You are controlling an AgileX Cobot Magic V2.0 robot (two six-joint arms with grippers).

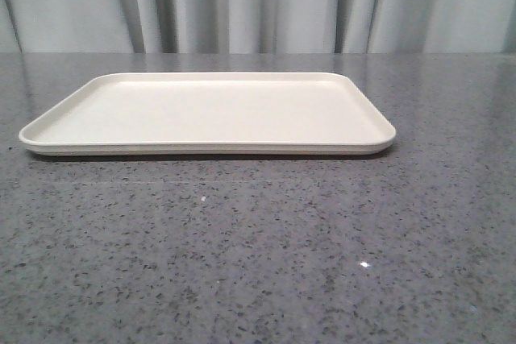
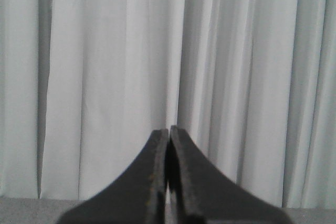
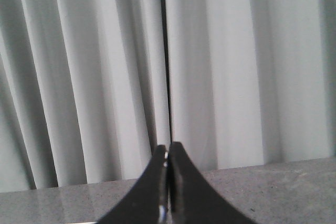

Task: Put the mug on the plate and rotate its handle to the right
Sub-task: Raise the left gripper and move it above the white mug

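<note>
The mug was nowhere in view; only the plate [image 1: 207,110] lay on the tabletop [image 1: 258,263] at twelve o'clock. Both grippers' [image 2: 168,145] [image 3: 168,153] fingers were pressed together, empty. Likely rigid, slippery; grip its body.

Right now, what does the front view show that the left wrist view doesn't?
Only the front view shows the plate, lying flat with nothing on it, and a wide stretch of the grey speckled table. Only the left wrist view shows the left gripper, its jaws pressed together, holding nothing. Both show the pale pleated curtain behind the table. Neither shows the mug.
</note>
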